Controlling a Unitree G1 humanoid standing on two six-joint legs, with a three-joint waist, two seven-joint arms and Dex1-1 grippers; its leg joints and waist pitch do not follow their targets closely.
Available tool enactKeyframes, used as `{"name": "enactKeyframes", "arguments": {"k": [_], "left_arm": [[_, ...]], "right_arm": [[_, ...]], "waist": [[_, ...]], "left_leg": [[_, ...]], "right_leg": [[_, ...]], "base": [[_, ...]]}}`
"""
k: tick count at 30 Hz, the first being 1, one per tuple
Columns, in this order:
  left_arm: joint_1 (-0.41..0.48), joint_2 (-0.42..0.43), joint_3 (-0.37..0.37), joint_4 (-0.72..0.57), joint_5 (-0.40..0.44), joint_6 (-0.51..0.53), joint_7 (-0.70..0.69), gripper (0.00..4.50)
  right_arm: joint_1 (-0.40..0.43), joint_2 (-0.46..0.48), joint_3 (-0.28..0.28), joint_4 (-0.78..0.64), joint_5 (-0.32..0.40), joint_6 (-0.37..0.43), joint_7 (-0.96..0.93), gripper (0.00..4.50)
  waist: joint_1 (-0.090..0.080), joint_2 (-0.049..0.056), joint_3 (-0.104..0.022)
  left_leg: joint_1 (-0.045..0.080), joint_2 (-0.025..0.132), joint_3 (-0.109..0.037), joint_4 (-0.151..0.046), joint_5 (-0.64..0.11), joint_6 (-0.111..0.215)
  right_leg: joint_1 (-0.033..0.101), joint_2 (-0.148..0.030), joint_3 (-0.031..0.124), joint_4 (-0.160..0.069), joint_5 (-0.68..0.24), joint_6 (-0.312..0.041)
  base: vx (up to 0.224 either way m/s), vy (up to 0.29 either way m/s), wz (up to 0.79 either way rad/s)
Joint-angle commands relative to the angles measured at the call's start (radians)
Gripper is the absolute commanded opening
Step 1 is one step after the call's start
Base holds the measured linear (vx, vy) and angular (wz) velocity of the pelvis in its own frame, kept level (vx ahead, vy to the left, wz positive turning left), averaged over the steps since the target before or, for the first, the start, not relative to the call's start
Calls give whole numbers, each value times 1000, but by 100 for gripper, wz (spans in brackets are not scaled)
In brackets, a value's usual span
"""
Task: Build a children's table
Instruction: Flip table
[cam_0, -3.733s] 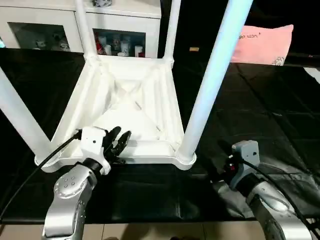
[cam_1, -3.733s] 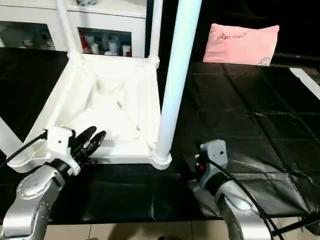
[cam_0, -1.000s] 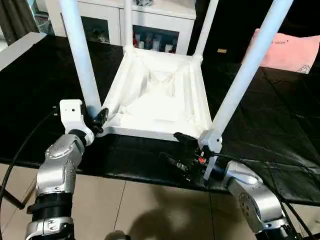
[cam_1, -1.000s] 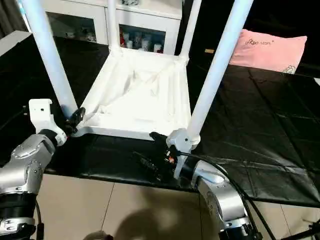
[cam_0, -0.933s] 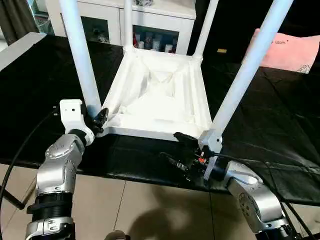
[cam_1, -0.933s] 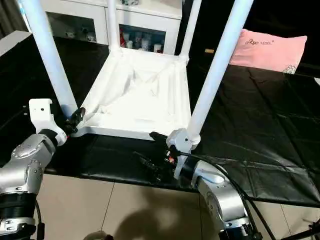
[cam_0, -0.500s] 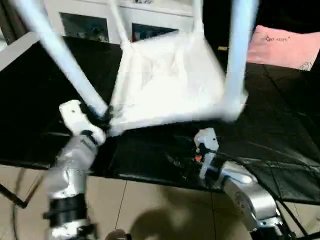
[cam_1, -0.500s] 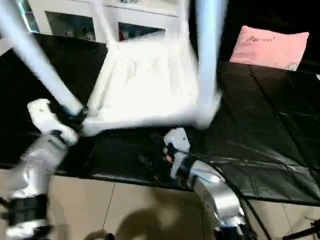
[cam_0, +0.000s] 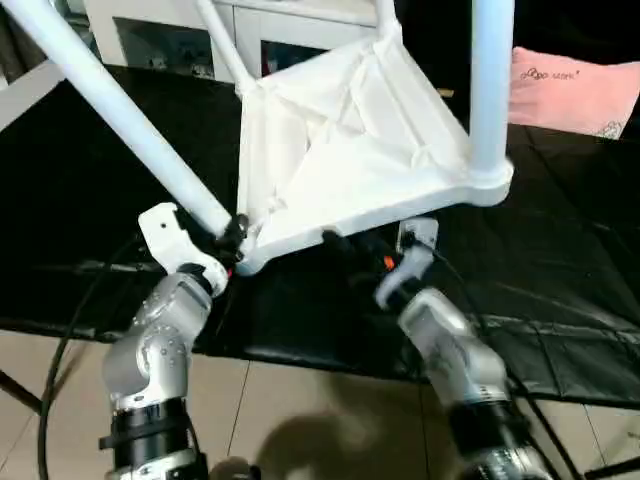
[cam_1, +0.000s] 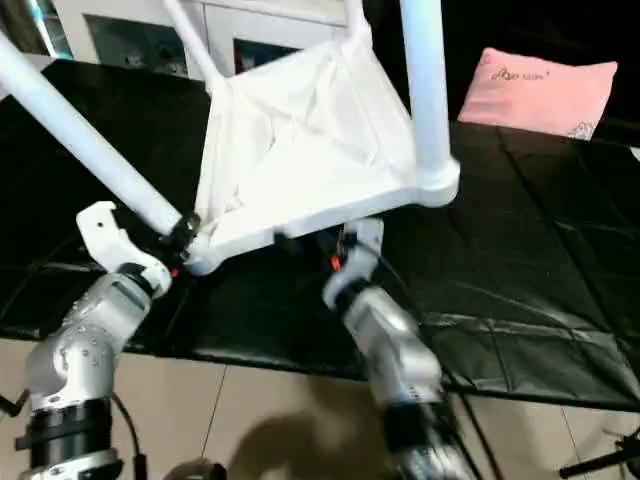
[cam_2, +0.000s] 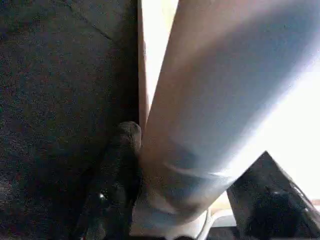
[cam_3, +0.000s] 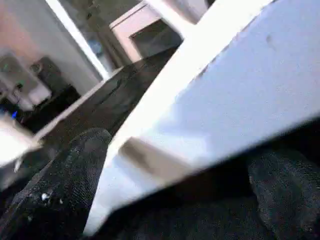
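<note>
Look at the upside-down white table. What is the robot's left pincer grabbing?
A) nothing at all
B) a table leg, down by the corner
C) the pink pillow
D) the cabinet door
B: the left pincer has its black fingers on either side of a white table leg, right by the tabletop's corner.

White tabletop (cam_3: 240, 95) edge between two black fingers (cam_3: 65, 185), spread wide, one each side. Black cloth-covered surface (cam_3: 125, 95) beyond; white cabinet (cam_3: 145, 30) behind, blurred.

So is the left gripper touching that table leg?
Touching. In the left wrist view the left gripper has its black fingers pressed on either side of the leg, with no gap showing.
</note>
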Motion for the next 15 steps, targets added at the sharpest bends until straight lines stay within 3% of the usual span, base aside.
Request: {"name": "enactKeyframes", "arguments": {"k": [1, 3, 5, 6, 7, 9, 11, 12, 15], "left_arm": [[-4, -40, -20, 3, -46, 28, 2, 227], [0, -41, -34, -5, -43, 32, 3, 227], [5, -43, -43, -10, -41, 32, 6, 227], [11, -43, -58, -18, -31, 33, 3, 227], [14, -45, -62, -21, -28, 34, 3, 227], [19, -47, -72, -27, -22, 35, 4, 227], [23, -48, -81, -30, -19, 35, 6, 227], [24, -48, -85, -32, -18, 35, 6, 227], [26, -47, -92, -34, -18, 33, 6, 227]], "right_arm": [[-56, 13, -72, 85, 44, -28, -50, 450], [-113, 30, -119, 157, 81, -43, -63, 450], [-152, 41, -150, 200, 119, -58, -46, 450], [-191, 52, -194, 241, 172, -66, -33, 450], [-204, 55, -210, 255, 190, -69, -27, 421], [-235, 60, -248, 288, 227, -69, -21, 411], [-260, 58, -269, 324, 235, -73, -17, 402], [-269, 57, -274, 337, 236, -71, -15, 377], [-285, 53, -276, 364, 240, -70, 4, 363]], "waist": [[-6, 11, -64], [-3, 12, -64], [-2, 9, -65], [0, 4, -67], [0, 4, -68], [-1, 3, -69], [-1, 2, -69], [-1, 1, -68], [0, 1, -69]], "left_leg": [[43, 69, -27, -68, -73, 10], [47, 70, -26, -67, -64, 10], [46, 70, -24, -65, -59, 13], [42, 68, -21, -64, -52, 23], [40, 68, -22, -63, -48, 28], [42, 70, -21, -61, -28, 44], [41, 69, -19, -61, -28, 49], [37, 67, -17, -61, -33, 51], [40, 70, -16, -61, -30, 52]], "right_leg": [[16, -104, 36, -59, 267, -182], [14, -101, 33, -58, 276, -175], [16, -102, 33, -56, 289, -172], [20, -103, 32, -55, 308, -164], [22, -105, 32, -54, 315, -163], [19, -102, 29, -52, 328, -163], [19, -103, 29, -53, 321, -167], [19, -106, 29, -55, 291, -175], [18, -106, 28, -55, 278, -177]], "base": [[0, 0, 0], [0, 0, 0], [0, 0, 0], [0, 0, 0], [0, 0, 0], [0, 0, 0], [0, 0, 0], [0, 0, 0], [0, 0, 0]]}}
